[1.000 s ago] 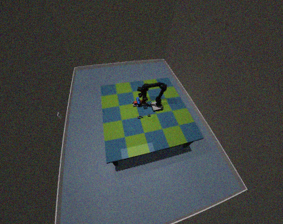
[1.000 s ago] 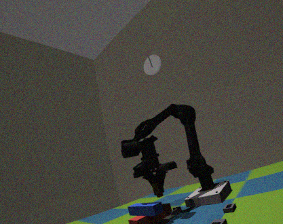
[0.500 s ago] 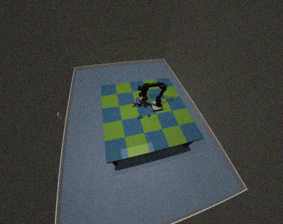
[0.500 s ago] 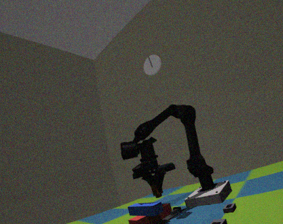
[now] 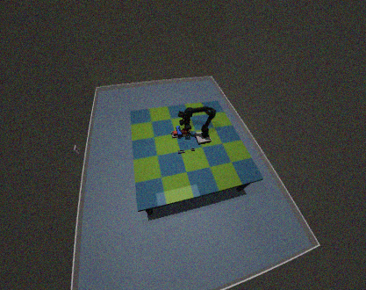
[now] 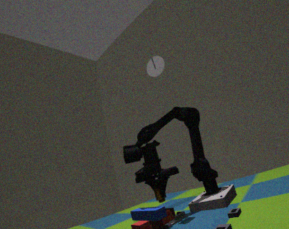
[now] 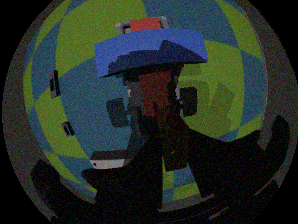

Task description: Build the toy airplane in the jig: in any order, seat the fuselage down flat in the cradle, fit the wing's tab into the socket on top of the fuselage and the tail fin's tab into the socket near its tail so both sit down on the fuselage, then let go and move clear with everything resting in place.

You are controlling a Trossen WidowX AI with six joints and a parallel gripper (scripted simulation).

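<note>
The red fuselage (image 6: 141,225) (image 7: 156,90) lies in the grey cradle (image 7: 120,29), whose walls show beside it; how flat it sits is hard to tell. The blue wing (image 5: 179,130) (image 6: 148,213) (image 7: 150,42) lies across the top of the fuselage, and its tab is hidden. My gripper (image 5: 188,130) (image 6: 160,198) (image 7: 168,132) points down and is shut on the dark orange tail fin (image 6: 159,191) (image 7: 173,150). In the exterior view the fingertips are above the fuselage's tail side, behind the wing. Deep shadow hides the fin's tab and the tail socket.
Two small dark brackets (image 5: 181,152) (image 6: 234,212) (image 7: 54,84) stand on the checkered table (image 5: 175,183), off to one side of the cradle. The arm's pale base (image 5: 203,139) (image 6: 213,198) (image 7: 107,163) is close to the tail end.
</note>
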